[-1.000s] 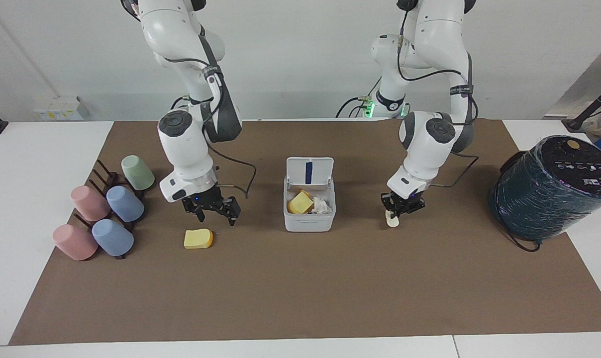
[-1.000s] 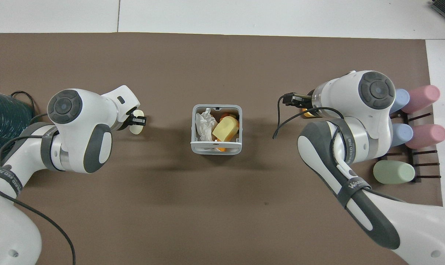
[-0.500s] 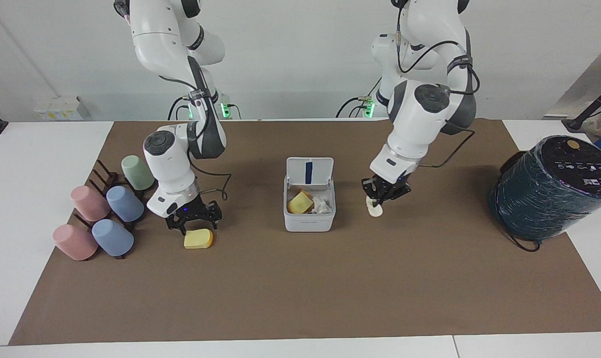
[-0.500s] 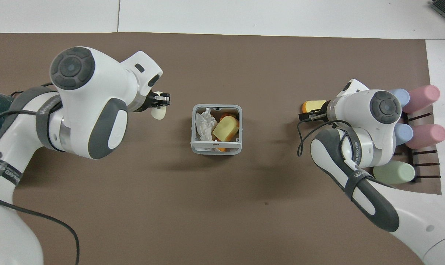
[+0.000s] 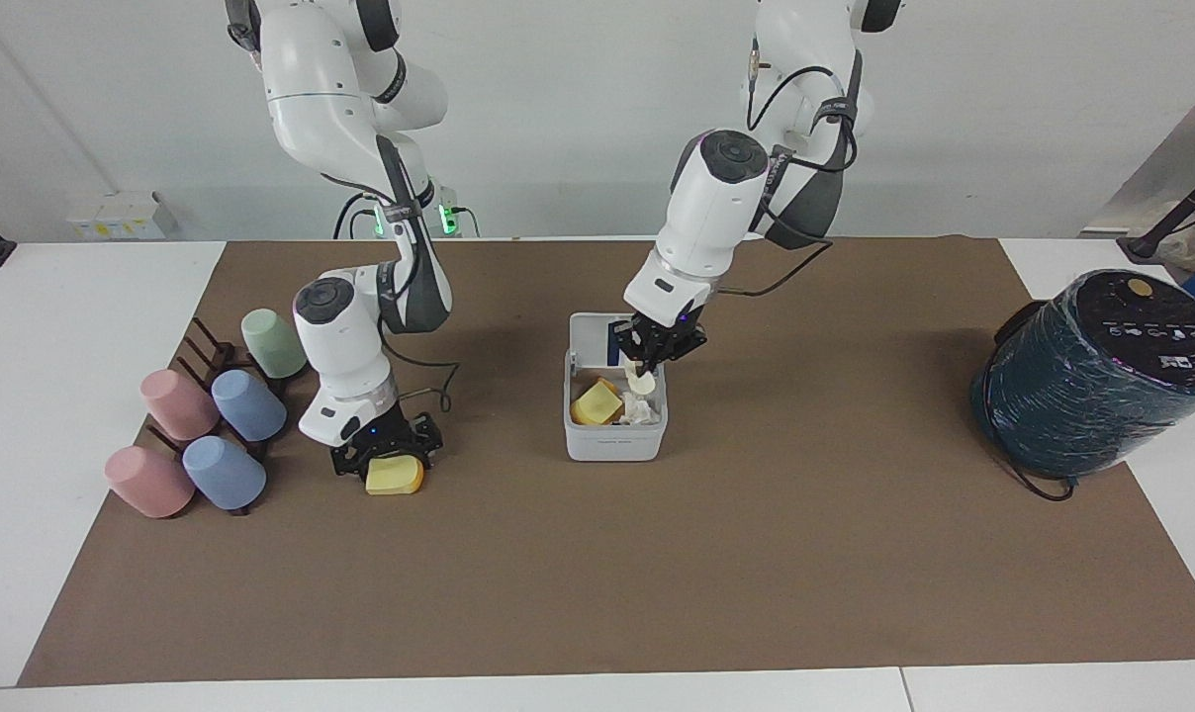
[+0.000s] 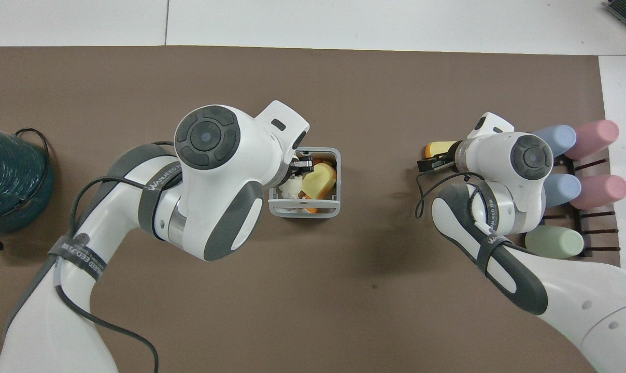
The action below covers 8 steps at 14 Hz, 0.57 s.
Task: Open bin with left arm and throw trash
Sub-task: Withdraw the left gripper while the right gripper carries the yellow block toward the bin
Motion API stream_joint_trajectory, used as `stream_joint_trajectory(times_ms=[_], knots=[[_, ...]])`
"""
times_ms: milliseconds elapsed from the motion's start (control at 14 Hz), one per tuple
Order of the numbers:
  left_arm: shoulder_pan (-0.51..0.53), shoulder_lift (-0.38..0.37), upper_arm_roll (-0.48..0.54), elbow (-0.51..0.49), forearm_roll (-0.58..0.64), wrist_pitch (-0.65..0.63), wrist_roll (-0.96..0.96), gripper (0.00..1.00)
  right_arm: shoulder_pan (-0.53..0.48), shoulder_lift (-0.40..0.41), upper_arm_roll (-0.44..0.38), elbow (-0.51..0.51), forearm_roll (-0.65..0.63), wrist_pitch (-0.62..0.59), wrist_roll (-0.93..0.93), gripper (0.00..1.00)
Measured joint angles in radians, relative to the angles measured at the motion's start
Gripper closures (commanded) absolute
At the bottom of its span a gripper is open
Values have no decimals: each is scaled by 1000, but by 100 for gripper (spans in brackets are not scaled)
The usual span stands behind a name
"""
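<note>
Left gripper [image 5: 645,374] clamps cream slice [image 5: 643,382] over open bin [image 5: 614,443]; right gripper [image 5: 388,463] straddles yellow wedge [image 5: 394,477], grip unclear (armband reads "WANJEED").

A: What covers the white worktop [image 5: 93,326]?
B: A brown mat [image 5: 657,574].
A: And on the mat?
B: The open white bin [image 5: 614,440] at its middle, a yellow wedge [image 5: 393,477] and a rack of pastel cups [image 5: 224,420] toward the right arm's end, a dark teal cylinder [image 5: 1092,381] at the left arm's end.
</note>
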Motion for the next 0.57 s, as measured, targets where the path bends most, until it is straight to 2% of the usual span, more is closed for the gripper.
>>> stream_joint_trajectory(times_ms=[71, 143, 214, 286, 357, 429, 500, 571], knots=[[-8, 2, 0, -21, 0, 32, -17, 100, 0, 0, 0, 3, 0, 3, 0, 98], [-14, 5, 1, -44, -1, 70, -31, 98, -2, 0, 0, 5, 0, 4, 0, 100], [-20, 7, 0, -66, -1, 104, -40, 90, -3, -1, 0, 7, 0, 6, 0, 100], [-24, 8, 0, -81, -2, 128, -47, 64, -4, -1, 0, 10, 0, 7, 2, 100], [-25, 8, 0, -88, -2, 144, -51, 31, -5, -4, 0, 15, 2, 7, 15, 100], [-24, 8, 3, -88, -2, 160, -61, 9, -4, -9, 2, 22, 2, 7, 54, 100], [-24, 8, 9, -81, -3, 178, -84, 0, 0, -21, 5, 27, 1, 1, 111, 100], [-22, 8, 12, -67, -3, 181, -100, 0, 8, -39, 6, 32, 1, -18, 153, 100]])
